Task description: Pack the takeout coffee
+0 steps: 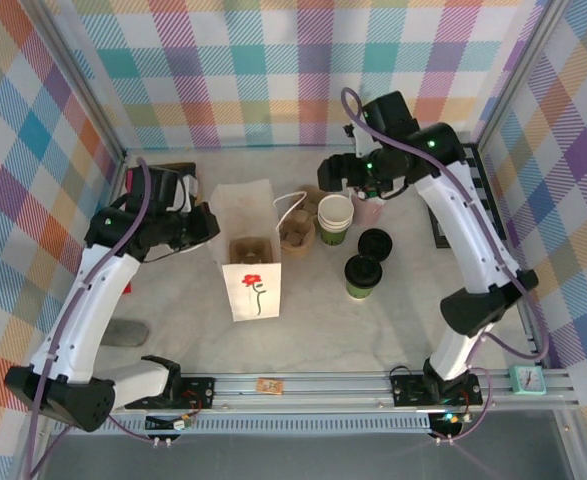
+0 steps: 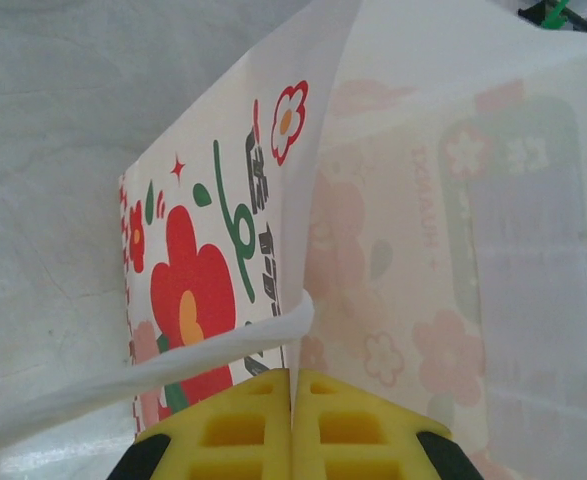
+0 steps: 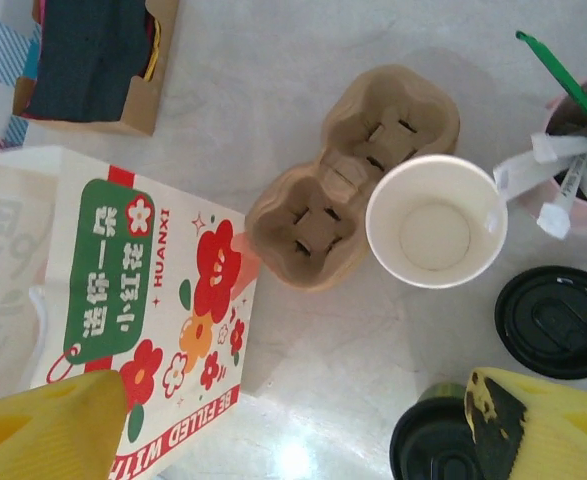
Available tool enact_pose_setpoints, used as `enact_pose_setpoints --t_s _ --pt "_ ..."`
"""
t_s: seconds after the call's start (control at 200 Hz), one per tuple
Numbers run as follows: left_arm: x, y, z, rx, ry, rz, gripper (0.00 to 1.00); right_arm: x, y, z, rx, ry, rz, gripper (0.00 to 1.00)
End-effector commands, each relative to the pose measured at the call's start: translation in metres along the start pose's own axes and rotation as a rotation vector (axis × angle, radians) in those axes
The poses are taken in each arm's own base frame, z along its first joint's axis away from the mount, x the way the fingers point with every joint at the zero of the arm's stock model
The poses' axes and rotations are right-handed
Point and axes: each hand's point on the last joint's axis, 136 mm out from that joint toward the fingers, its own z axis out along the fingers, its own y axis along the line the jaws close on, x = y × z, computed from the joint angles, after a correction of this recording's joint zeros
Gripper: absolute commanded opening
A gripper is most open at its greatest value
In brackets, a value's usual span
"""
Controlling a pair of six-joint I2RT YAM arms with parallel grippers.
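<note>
The takeout coffee is a green cup with a black lid, standing right of the white flowered paper bag. In the right wrist view its lid shows at the bottom edge, just inside my right finger. My right gripper hangs open above the cups, and nothing lies between its fingers. My left gripper is shut on the bag's upper edge, beside the white handle. A cardboard carrier sits inside the bag.
A stack of white-and-green cups, a loose black lid, a second cardboard carrier and a pink cup of stirrers cluster right of the bag. A box stands at the back left. A small clock sits on the front rail.
</note>
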Motion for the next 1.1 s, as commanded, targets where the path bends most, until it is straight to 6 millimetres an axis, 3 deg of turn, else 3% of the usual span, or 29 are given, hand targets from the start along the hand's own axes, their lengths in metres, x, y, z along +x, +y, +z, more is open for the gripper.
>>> enact_pose_setpoints --t_s 0.0,0.23,0.475,0.53,0.58,0.75,0.871,0.981,1.096 --pt "0.003 -0.002 -0.008 0.021 -0.048 -0.018 0.00 0.001 0.001 -0.010 -0.002 -0.042 -0.018 0.88" --pt "0.018 -0.002 0.004 0.079 -0.050 -0.032 0.00 0.019 -0.004 -0.008 0.014 -0.033 -0.023 0.88" --pt "0.012 -0.004 -0.002 0.083 -0.096 -0.027 0.00 0.037 -0.007 0.004 0.055 0.019 -0.042 0.88" --pt "0.012 -0.003 0.001 0.081 -0.096 -0.024 0.00 0.044 -0.012 0.006 0.080 0.040 -0.048 0.90" --pt "0.014 -0.001 0.005 0.083 -0.087 -0.025 0.00 0.052 -0.017 0.008 0.105 0.064 -0.051 1.00" --pt "0.023 0.005 0.015 0.069 -0.055 -0.024 0.00 0.083 -0.037 0.018 0.169 0.125 -0.037 0.99" --pt "0.025 0.008 0.017 0.057 -0.044 -0.019 0.20 0.107 -0.054 0.023 0.235 0.187 -0.020 0.99" --pt "0.022 0.006 0.013 0.054 -0.055 -0.009 0.50 0.128 -0.066 0.029 0.270 0.238 -0.001 0.99" --pt "0.020 0.005 0.009 0.049 -0.056 0.008 0.73 0.146 -0.073 0.042 0.280 0.289 0.013 0.99"
